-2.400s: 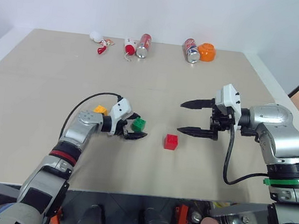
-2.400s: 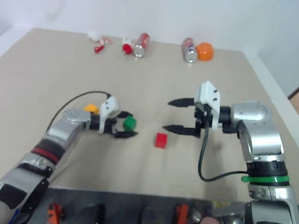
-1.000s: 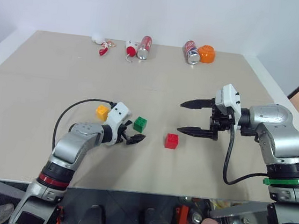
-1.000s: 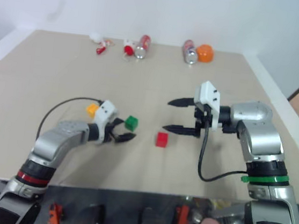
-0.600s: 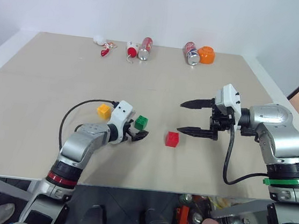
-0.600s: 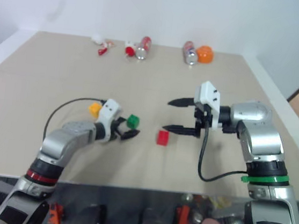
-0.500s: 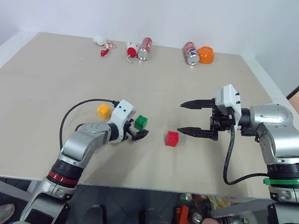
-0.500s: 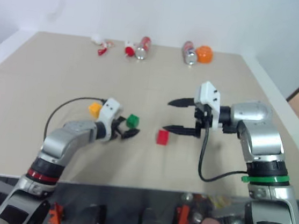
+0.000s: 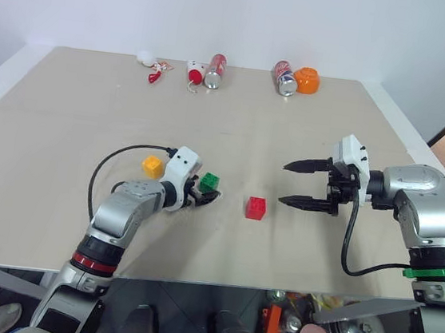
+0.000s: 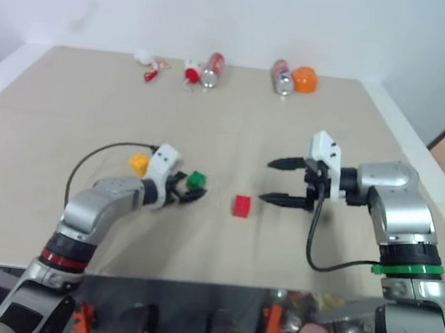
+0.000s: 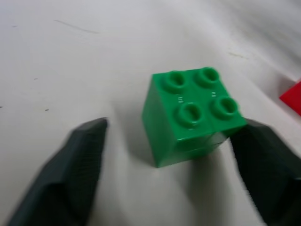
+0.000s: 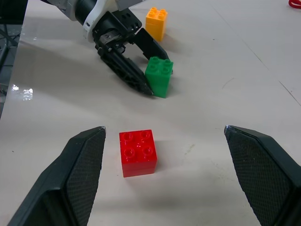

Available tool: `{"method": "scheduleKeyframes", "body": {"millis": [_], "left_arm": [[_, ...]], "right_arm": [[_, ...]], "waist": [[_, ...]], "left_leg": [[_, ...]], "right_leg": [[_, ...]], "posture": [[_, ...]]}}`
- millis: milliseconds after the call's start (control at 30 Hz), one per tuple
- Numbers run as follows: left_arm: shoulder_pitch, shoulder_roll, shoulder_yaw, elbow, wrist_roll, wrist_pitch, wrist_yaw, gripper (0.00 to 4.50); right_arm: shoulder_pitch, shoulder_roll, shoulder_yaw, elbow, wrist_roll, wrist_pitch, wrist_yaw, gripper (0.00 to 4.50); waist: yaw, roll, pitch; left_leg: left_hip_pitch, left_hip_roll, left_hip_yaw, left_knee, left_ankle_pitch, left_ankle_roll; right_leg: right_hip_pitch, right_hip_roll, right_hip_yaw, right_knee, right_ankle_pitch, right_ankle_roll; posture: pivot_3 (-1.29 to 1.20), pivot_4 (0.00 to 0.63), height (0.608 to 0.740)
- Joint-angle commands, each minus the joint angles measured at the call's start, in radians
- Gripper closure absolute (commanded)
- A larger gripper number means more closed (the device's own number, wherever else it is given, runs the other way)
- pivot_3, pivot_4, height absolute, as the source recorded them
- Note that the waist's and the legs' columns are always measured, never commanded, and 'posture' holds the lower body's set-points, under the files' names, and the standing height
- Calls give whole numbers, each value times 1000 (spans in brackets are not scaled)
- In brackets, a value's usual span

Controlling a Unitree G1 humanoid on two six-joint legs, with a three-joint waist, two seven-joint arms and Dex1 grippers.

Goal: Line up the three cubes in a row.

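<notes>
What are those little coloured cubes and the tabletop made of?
The green cube, red cube and yellow-orange cube look like moulded plastic: smooth, slightly glossy faces, with round studs on top. The table looks like a matt beige board or laminate; what lies underneath can't be told.

Red cube (image 12: 138, 152): you see it studs up on the bench (image 12: 225, 94), between the right gripper's (image 12: 167, 181) wide-apart fingers.
Green cube (image 12: 158, 76): upright, flanked by the left gripper's (image 12: 143, 66) black fingers.
Yellow-orange cube (image 12: 156, 22): just beyond the green cube, apart.
</notes>
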Motion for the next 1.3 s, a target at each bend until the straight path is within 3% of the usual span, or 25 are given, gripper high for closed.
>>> {"method": "scheduleKeyframes", "body": {"millis": [33, 133, 400, 533, 733, 967, 1300], "left_arm": [[-12, 18, 4, -37, -19, 5, -15, 2246], [-10, 30, 4, -34, -15, 3, -15, 3187], [-18, 94, -36, -13, 14, -109, -66, 3186], [1, 186, -66, 6, 4, -319, -263, 3186], [-13, 246, -68, 157, 24, -530, -405, 3186], [-51, 229, -93, 340, 36, -731, -566, 3186], [-118, 162, -132, 423, 26, -768, -751, 3186]], "right_arm": [[-11, -14, -32, -15, 6, -7, 0, 314], [-16, -10, -28, -11, 4, -6, 0, 314], [-31, 4, -18, -14, 5, 2, 3, 314], [-24, -11, -28, -46, 26, 27, 23, 314], [-2, -29, -39, -62, 30, 38, 28, 314], [35, -50, -61, -116, 52, 69, 17, 314], [98, -86, -95, -189, 83, 111, -2, 314]], "waist": [[0, 0, 0], [0, 0, 0], [-1, 0, 0], [-1, 0, 0], [0, 0, 0], [0, 0, 0], [0, 0, 0]], "left_leg": [[0, 0, 0, 0, 0, 0], [0, 0, 0, 0, 0, 0], [0, 0, -1, -1, 0, 0], [-1, 0, -1, -1, 0, 0], [-1, 0, -1, -1, -1, 0], [-2, 0, 0, -1, -1, 0], [-2, 0, -1, -1, -1, 0]], "right_leg": [[0, 0, 0, 0, 0, 0], [0, 0, 0, 0, 0, 0], [-1, 1, 1, 0, 0, 0], [-2, 1, 1, 0, 0, 0], [-2, 1, 2, -1, 0, 0], [-3, 1, 2, -1, 0, 0], [-3, 1, 2, -1, 0, 0]], "posture": [[0, 150, 740], [0, 150, 740], [0, 150, 740], [0, 150, 740], [0, 150, 740], [0, 150, 740], [0, 150, 740]]}}
